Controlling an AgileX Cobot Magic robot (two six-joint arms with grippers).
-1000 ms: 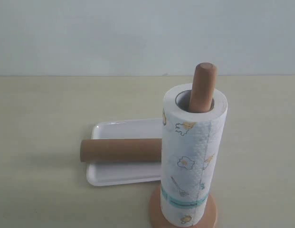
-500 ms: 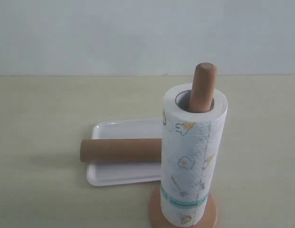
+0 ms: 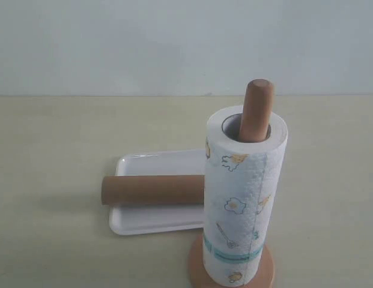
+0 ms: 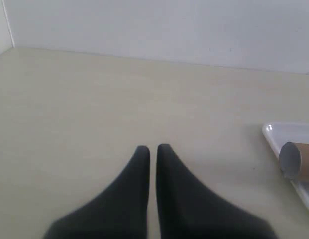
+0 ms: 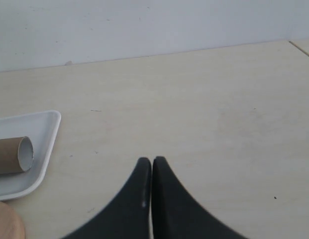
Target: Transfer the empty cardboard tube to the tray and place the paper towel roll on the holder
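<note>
Your left claw (image 4: pixel 153 148) is pinched together, its two dark tips side by side. Your right claw (image 5: pixel 152 160) is pinched together the same way. Both claws hang over the pale table (image 3: pixel 54 180), apart from the other things.

Farther out is the white tray (image 3: pixel 156 225), flat on the table. The brown tube (image 3: pixel 153 189) lies on its side on the tray.

Just beside the tray stands the holder (image 3: pixel 257 111). The roll (image 3: pixel 243 204) sits upright on it. The post pokes out of the top of the roll, and the round base shows under it. The roll hides one end of the tube.
</note>
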